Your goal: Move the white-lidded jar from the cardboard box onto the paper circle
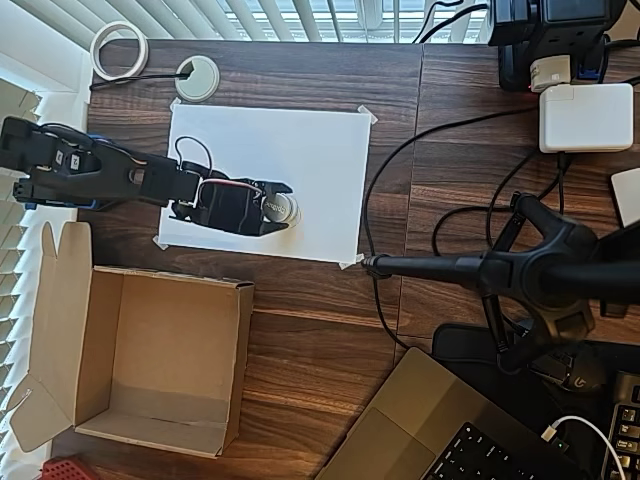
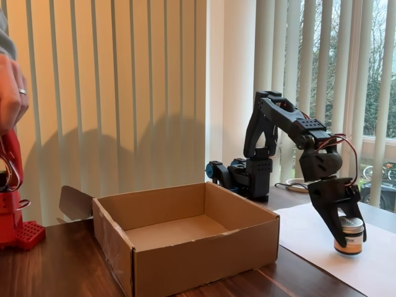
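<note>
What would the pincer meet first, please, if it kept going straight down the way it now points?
The pincer points down around the white-lidded jar, which it holds just above the paper sheet; probably it meets that sheet almost at once.

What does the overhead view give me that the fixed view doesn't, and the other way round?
Overhead alone shows the whole white paper sheet with its taped corners, and the box floor bare. The fixed view alone shows height: the white-lidded jar hangs slightly tilted just above the paper, the pincer holding it from above, fingers along its sides. Both show the jar out of the cardboard box and between the pincer's fingers. Neither lets me make out the drawn circle.
</note>
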You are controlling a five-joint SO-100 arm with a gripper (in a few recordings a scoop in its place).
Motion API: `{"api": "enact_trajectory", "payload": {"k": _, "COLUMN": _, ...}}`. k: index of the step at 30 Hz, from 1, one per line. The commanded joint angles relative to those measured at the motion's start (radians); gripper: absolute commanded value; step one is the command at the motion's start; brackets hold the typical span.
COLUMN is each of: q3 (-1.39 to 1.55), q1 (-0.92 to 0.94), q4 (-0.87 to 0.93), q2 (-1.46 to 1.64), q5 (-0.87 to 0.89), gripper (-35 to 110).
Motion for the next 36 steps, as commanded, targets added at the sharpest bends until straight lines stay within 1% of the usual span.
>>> {"api": "enact_trajectory", "payload": {"k": 1, "q3": -0.078, "q1": 0.018, "q4": -0.014, "q2": 0.064, "q5": -0.025, "gripper": 1}}
{"api": "enact_trajectory", "payload": {"k": 9, "q3": -0.097, "q1": 0.038, "q4": -0.043, "q2": 0.044, "q5": -0.040, "gripper": 1}}
{"api": "enact_trajectory", "payload": {"k": 36, "q3": -0.089, "q1": 0.043, "q4": -0.052, "q2": -0.009, "q5": -0.057, "gripper": 1}}
